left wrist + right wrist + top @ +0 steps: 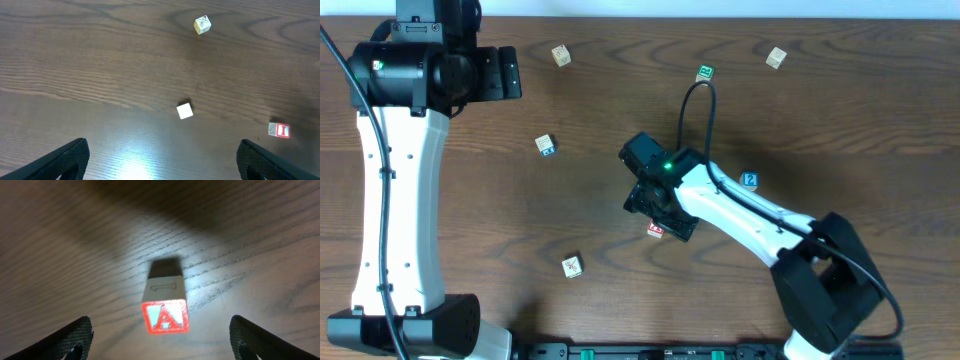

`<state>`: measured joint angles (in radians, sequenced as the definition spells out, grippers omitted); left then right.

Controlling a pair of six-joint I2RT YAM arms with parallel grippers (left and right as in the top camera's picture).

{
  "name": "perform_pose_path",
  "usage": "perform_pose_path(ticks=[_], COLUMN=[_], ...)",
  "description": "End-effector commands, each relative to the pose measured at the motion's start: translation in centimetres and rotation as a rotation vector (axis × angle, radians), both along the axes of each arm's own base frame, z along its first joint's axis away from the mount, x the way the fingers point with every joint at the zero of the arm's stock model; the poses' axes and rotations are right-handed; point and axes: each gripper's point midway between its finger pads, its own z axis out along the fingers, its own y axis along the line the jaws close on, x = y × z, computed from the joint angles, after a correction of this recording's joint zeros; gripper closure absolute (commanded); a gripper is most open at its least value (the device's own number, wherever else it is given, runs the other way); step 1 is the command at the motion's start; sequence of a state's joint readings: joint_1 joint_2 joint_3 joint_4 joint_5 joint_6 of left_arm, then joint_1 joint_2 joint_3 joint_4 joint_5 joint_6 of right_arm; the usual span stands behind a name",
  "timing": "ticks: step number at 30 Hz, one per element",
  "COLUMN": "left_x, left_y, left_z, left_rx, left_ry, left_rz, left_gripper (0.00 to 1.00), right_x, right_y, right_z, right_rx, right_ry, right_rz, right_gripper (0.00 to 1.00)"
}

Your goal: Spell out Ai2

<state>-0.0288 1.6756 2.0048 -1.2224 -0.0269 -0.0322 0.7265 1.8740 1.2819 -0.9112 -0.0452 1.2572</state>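
A red block with the letter A (165, 316) lies on the wooden table, between and just ahead of my open right gripper's (161, 341) fingers, which do not touch it. From overhead the right gripper (660, 212) hangs over this red block (656, 230), partly hiding it. A blue "2" block (749, 180) lies just beyond the right arm. The left wrist view shows a red block with an I face (279, 130) at the right. My left gripper (162, 162) is open and empty, at the far left (508, 72).
Other loose blocks: a green one (705, 73), plain ones at the back (560, 55) (776, 57), a white-and-blue one (546, 146) and a yellowish one (572, 266). The left wrist view shows a white block (185, 111) and a yellow-edged one (202, 24).
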Motion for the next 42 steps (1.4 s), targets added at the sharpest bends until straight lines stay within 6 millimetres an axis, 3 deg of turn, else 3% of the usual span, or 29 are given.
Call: perform_pose_path(ticks=[1, 5, 9, 17, 22, 26, 29, 35, 38, 42], left_x=[0.1, 0.1, 0.1, -0.8, -1.0, -1.7, -2.2, -3.5, -4.6, -6.7], left_y=[0.1, 0.1, 0.1, -0.3, -0.3, -0.7, -1.0, -3.0, -4.4, -7.1], left_z=[0.0, 0.0, 0.0, -0.6, -0.7, -1.2, -1.4, -3.0, -5.4, -10.3], left_rx=[0.008, 0.007, 0.007, -0.007, -0.008, -0.006, -0.006, 0.002, 0.011, 0.024], left_ry=[0.000, 0.000, 0.001, 0.046, 0.053, 0.088, 0.110, 0.185, 0.265, 0.391], left_rz=[0.005, 0.005, 0.005, -0.019, -0.019, -0.029, -0.038, -0.094, -0.133, -0.184], left_gripper=[0.05, 0.05, 0.04, 0.05, 0.05, 0.05, 0.05, 0.05, 0.04, 0.01], right_x=[0.4, 0.4, 0.3, 0.3, 1.4, 1.7, 1.8, 0.1, 0.3, 1.8], right_y=[-0.1, -0.1, -0.1, 0.1, 0.5, -2.4, -4.6, -10.8, -12.8, -16.7], right_z=[-0.9, -1.0, -1.0, -0.6, 2.2, 5.6, 8.2, 10.3, 10.9, 13.2], right_rx=[-0.024, -0.024, -0.024, -0.006, 0.026, -0.076, -0.158, -0.304, -0.312, -0.310], right_ry=[0.013, 0.013, 0.017, 0.016, -0.072, -0.163, -0.242, -0.177, -0.164, -0.229], right_rz=[-0.025, -0.023, -0.023, 0.032, 0.077, 0.066, 0.175, 0.143, 0.126, 0.080], right_gripper=[0.12, 0.12, 0.21, 0.06, 0.04, 0.03, 0.01, 0.01, 0.01, 0.01])
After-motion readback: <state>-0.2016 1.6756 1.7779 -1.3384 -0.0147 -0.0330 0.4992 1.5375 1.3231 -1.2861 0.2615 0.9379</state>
